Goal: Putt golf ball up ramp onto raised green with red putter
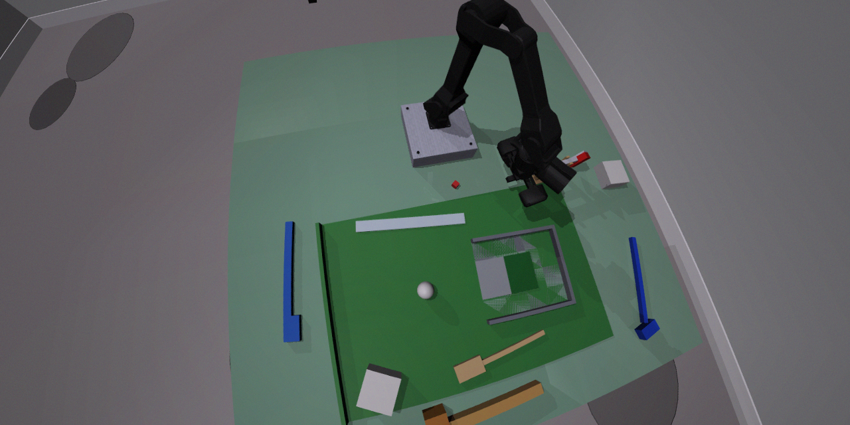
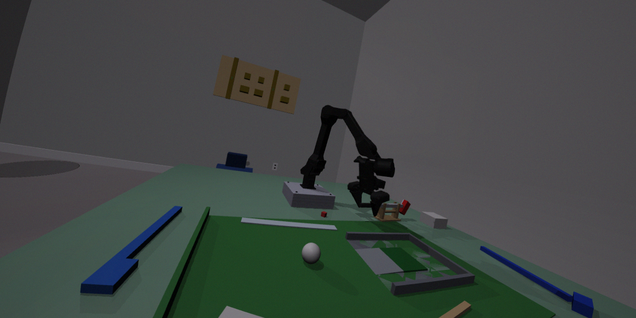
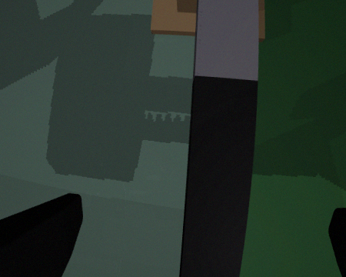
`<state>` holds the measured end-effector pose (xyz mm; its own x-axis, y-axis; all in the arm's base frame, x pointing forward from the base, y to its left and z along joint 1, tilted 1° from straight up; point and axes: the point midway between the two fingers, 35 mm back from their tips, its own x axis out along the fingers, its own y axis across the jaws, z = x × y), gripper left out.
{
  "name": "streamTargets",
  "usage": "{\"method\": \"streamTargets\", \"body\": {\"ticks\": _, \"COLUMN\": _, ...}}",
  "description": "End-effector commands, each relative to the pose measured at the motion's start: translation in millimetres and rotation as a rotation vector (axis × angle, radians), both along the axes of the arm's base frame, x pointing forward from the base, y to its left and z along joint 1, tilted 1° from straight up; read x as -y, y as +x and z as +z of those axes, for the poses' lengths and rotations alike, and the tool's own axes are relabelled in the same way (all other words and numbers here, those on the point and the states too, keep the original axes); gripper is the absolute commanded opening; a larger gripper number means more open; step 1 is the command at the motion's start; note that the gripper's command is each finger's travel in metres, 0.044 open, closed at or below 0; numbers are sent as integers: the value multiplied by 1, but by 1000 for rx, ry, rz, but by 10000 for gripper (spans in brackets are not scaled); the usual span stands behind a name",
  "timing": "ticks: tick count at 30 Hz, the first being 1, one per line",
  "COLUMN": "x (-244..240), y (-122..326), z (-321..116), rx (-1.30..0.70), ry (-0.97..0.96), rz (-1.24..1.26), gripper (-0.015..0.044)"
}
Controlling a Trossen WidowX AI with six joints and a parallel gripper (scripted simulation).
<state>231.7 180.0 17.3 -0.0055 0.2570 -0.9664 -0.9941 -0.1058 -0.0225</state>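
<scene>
The red putter (image 1: 580,158) (image 2: 404,206) (image 3: 221,161) rests on a wooden stand (image 2: 389,218) (image 3: 173,23), its red head at the right end. My gripper (image 2: 368,210) (image 3: 212,218) is open, low over the black handle. In the wrist view the handle runs between the two spread fingers, with wide gaps on both sides. In the top view the arm hides the handle. The white golf ball (image 1: 425,290) (image 2: 311,253) sits on the green mat (image 1: 380,315), left of the grey ramp (image 1: 493,277) (image 2: 377,259). The raised green (image 1: 521,272) (image 2: 405,258) adjoins the ramp.
Grey rails (image 1: 563,261) border three sides around the green. A red cube (image 1: 455,184) and a white strip (image 1: 410,222) lie left of the gripper. A white block (image 1: 613,174) stands beyond the putter head. Blue putters (image 1: 288,267) (image 1: 638,279) flank the mat; a wooden one (image 1: 469,368) lies in front.
</scene>
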Motion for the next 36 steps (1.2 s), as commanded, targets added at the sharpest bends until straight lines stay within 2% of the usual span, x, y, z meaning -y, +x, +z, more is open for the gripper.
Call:
{"method": "streamTargets", "body": {"ticks": 1, "x": 1, "y": -2, "z": -8, "rx": -8, "ry": -1, "rz": 4, "gripper": 440}}
{"method": "streamTargets", "body": {"ticks": 5, "x": 1, "y": -3, "z": -9, "rx": -8, "ry": -1, "rz": 4, "gripper": 440}}
{"method": "streamTargets", "body": {"ticks": 19, "x": 0, "y": -1, "z": -6, "rx": -2, "ry": -1, "rz": 0, "gripper": 72}}
{"method": "streamTargets", "body": {"ticks": 28, "x": 0, "y": 0, "z": -5, "rx": -2, "ry": -1, "rz": 0, "gripper": 0}}
{"method": "streamTargets", "body": {"ticks": 36, "x": -2, "y": 3, "z": 33, "rx": -3, "ry": -1, "rz": 0, "gripper": 0}}
